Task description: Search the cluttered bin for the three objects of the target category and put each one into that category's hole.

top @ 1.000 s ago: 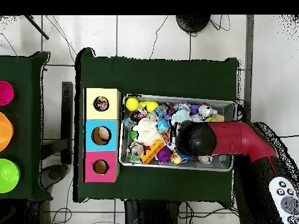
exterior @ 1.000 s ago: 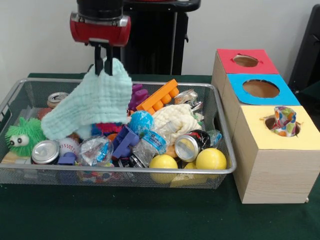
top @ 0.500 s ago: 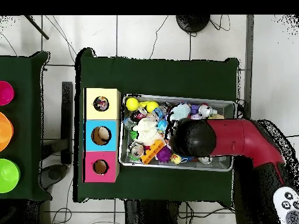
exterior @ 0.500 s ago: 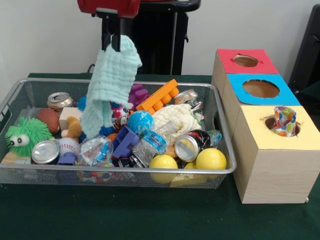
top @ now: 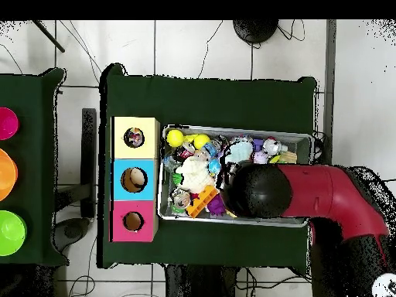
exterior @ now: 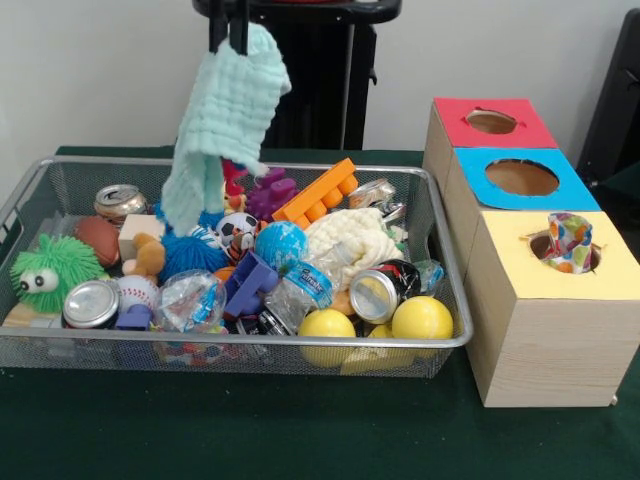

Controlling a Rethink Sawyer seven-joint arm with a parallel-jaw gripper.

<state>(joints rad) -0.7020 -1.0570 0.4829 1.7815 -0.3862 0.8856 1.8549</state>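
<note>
One pale mint waffle-knit cloth (exterior: 222,125) dangles limp from your black gripper (exterior: 229,40), pinched at its top corner; soft, light, expect swaying.

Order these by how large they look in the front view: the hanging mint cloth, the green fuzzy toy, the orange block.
1. mint cloth, clearly largest.
2. and 3. orange block and green fuzzy toy look alike; the toy is nearer the camera, so I leave them unranked.

A plain pale wall (exterior: 90,70) stands behind the worktop (exterior: 300,430), which wears a dark green cloth. Seen from above, the floor (top: 201,46) is light tile with dark joints and thin cables (top: 209,50) trailing over it. A second green-clothed table (top: 31,116) stands beside the worktop.
</note>
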